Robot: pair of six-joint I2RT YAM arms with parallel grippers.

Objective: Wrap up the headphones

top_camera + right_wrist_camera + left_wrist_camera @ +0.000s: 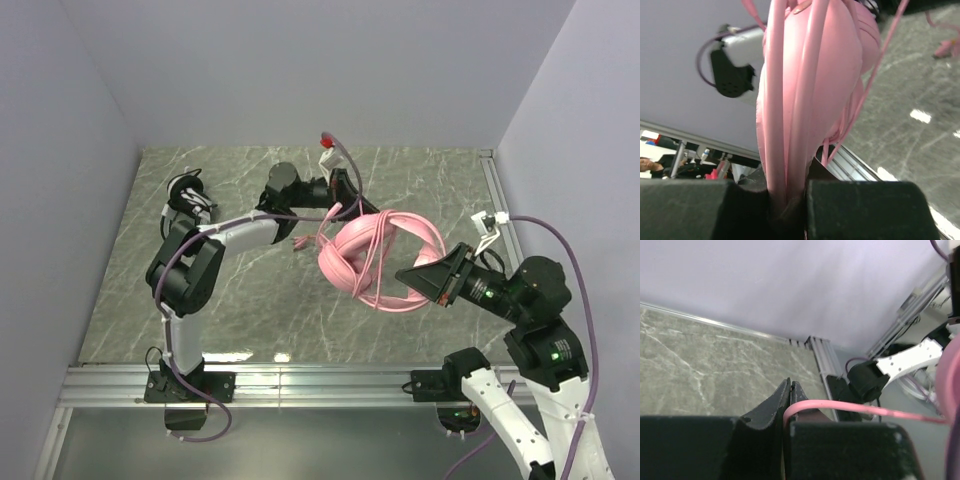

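Top external view is showing us the pink headphones being held over the middle-right of the green marbled table. The right gripper is reaching in from the right and clamping the headset's lower right side. Through the right wrist camera we are seeing both black fingers pressing tight on the pink band and on the cable strands lying along it, so that claw is clenched on the pink headphones. Several turns of the pink cable are lying across the headset in the overhead picture. One strand is running up and left from it to the left gripper, which is hovering just beyond the headset's far left side. Through the left wrist camera we are watching its two jaws pinching together on that pink cable, which is bending out of the fingertips and stretching right toward the blurred pink headset at the frame edge. The plug end of the cable is showing just left of the headset, and we cannot tell whether it is dangling or lying on the table. The black-and-white headphones are sitting at the far left of the table, behind the left arm's elbow and partly hidden by it. Any printing on either headset is too small or blurred for us to read. Small green lights are glowing on the right arm.
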